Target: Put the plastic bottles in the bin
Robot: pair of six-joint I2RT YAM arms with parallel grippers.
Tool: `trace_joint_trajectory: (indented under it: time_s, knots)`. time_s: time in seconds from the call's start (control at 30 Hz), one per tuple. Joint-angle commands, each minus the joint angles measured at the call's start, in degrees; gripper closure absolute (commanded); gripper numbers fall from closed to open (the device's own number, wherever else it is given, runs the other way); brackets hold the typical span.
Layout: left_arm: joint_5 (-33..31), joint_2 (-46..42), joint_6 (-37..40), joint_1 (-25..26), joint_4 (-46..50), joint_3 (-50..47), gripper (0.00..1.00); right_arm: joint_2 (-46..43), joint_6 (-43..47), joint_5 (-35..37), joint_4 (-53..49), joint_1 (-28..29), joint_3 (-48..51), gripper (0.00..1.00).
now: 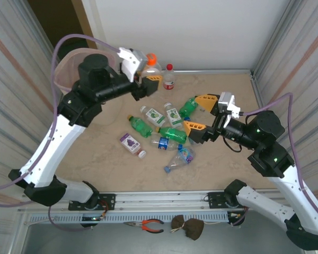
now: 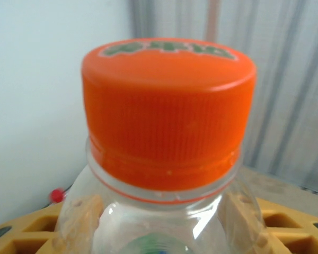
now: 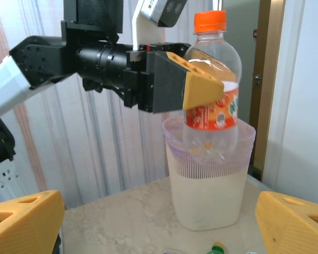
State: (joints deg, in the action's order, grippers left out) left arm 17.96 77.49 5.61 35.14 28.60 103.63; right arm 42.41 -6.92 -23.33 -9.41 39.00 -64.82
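Note:
My left gripper (image 1: 150,74) is shut on a clear plastic bottle (image 1: 151,65) with an orange cap (image 2: 168,111) and an orange label (image 3: 214,114), held upright in the air. Its yellow fingers (image 2: 291,225) press the bottle's shoulders. In the top view the bottle hangs to the right of the bin (image 1: 69,66), which my left arm partly hides. The bin (image 3: 209,180) is a tall translucent pinkish basket standing behind the bottle in the right wrist view. Several green and clear bottles (image 1: 172,134) lie in the table's middle. My right gripper (image 1: 201,113) stands open just right of them, nothing between its fingers (image 3: 294,222).
A small red-capped bottle (image 1: 169,76) stands upright near the back wall. A purple-labelled bottle (image 1: 130,143) and a crumpled clear one (image 1: 180,157) lie nearest the front. Corrugated walls close in the left and right sides. Pliers (image 1: 148,226) lie below the table's front rail.

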Motion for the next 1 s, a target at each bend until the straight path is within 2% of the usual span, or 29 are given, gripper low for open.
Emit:
trace_joint_trajectory:
  time_s: [0.0, 0.3, 0.43, 0.6, 0.97]
  knots:
    - [-2.25, -2.58, -0.58, -6.01, 3.64, 2.45, 0.47, 0.3, 1.08, 1.18, 0.07, 0.3, 0.03, 0.08]
    - [1.62, -0.68, -3.06, -26.64, 10.22, 4.88, 0.48, 1.43, 1.09, 1.18, 0.01, 0.28, -0.44, 0.08]
    - [1.8, 0.99, -1.08, -32.75, 10.9, 5.08, 0.48, 1.88, 1.29, 1.05, -0.28, 0.29, -0.75, 0.08]
    - [-2.74, 5.91, 3.76, -35.83, 14.6, 8.24, 0.48, 2.23, 1.46, 0.94, -0.61, 0.32, -1.06, 0.08]
    - [-15.76, 22.99, 12.83, -36.11, 27.98, 23.53, 0.48, 3.42, 2.25, 0.92, -0.77, 0.34, -1.45, 0.08]
